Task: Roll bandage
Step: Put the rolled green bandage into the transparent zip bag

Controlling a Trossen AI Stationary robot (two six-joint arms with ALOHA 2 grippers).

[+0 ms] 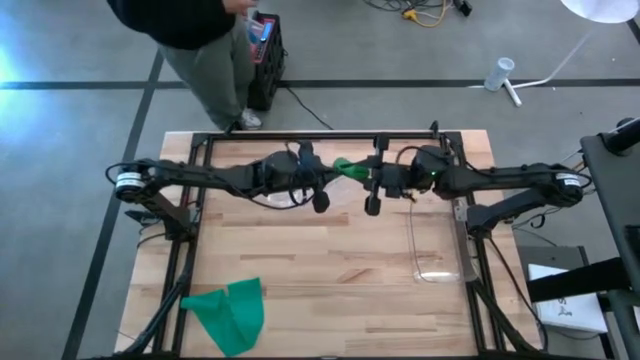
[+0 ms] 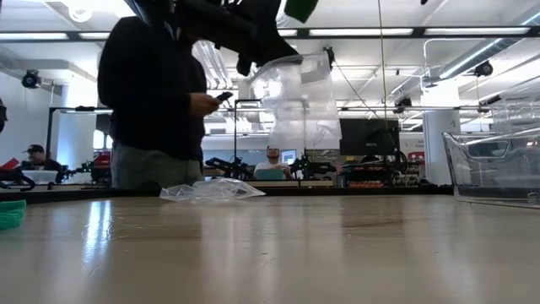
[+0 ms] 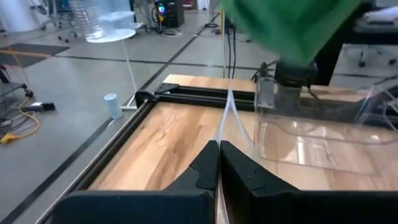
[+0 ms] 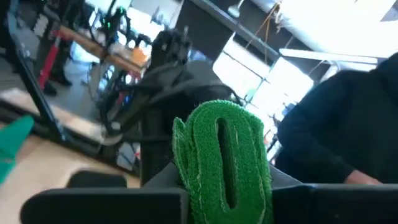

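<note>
The right gripper (image 4: 227, 205) has its fingers clamped on the rolled green bandage (image 4: 224, 158), held above the bench (image 1: 330, 270). The left gripper (image 3: 217, 168), fingers clenched, pinches clear plastic. Rolling looks complete; bagging presumably follows.

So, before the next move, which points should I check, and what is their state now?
1. Right claw grips the rolled green bandage: ok.
2. Left claw is shut, pinching a thin clear plastic film: ok.
3. Both claws held above the table: ok.
4. Second green bandage lies loose near the table's corner: not ok if it must be rolled.
5. Person stands beside the table: not ok.
</note>
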